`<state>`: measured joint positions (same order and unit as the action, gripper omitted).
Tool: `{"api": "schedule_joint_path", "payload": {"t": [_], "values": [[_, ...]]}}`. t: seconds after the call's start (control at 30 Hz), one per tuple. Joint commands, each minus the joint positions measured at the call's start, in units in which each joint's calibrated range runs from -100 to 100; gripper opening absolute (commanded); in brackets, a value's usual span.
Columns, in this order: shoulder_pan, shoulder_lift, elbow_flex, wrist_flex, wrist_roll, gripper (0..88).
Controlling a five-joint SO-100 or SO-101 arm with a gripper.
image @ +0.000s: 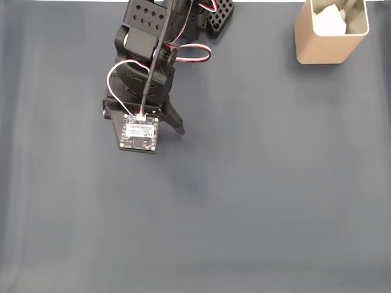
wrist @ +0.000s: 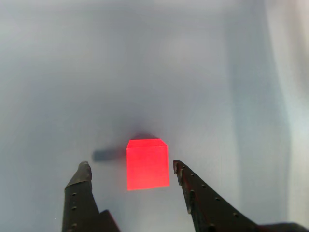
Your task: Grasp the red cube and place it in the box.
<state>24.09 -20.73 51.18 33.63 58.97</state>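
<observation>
In the wrist view the red cube (wrist: 147, 164) rests on the grey table between my two dark fingers, with a small shadow behind it. My gripper (wrist: 131, 168) is open and straddles the cube, which sits nearer the right finger (wrist: 193, 188) than the left finger (wrist: 79, 193); gaps show on both sides. In the fixed view the gripper (image: 145, 123) points down at the table in the upper left, and the arm hides the cube. The beige box (image: 330, 43) stands at the top right, far from the gripper.
The arm's black base (image: 208, 15) and looping red-white cables (image: 189, 52) lie at the top centre. A small camera board (image: 139, 133) rides on the wrist. The dark grey table (image: 244, 201) stretches open between the arm and the box.
</observation>
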Motion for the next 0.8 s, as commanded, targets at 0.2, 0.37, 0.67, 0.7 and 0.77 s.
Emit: {"api": "schedule_joint_path", "payload": {"t": [0.2, 0.37, 0.67, 0.7, 0.77], "values": [[-0.84, -0.43, -3.05, -0.84, -0.54, 40.8], [-1.55, -0.69, -3.14, -0.93, -0.73, 40.8], [-2.33, -0.95, -3.14, -0.93, -1.12, 40.8], [-2.33, -0.95, -3.14, -0.93, -1.12, 40.8], [-2.4, -0.95, -3.14, -0.93, -1.17, 40.6]]}}
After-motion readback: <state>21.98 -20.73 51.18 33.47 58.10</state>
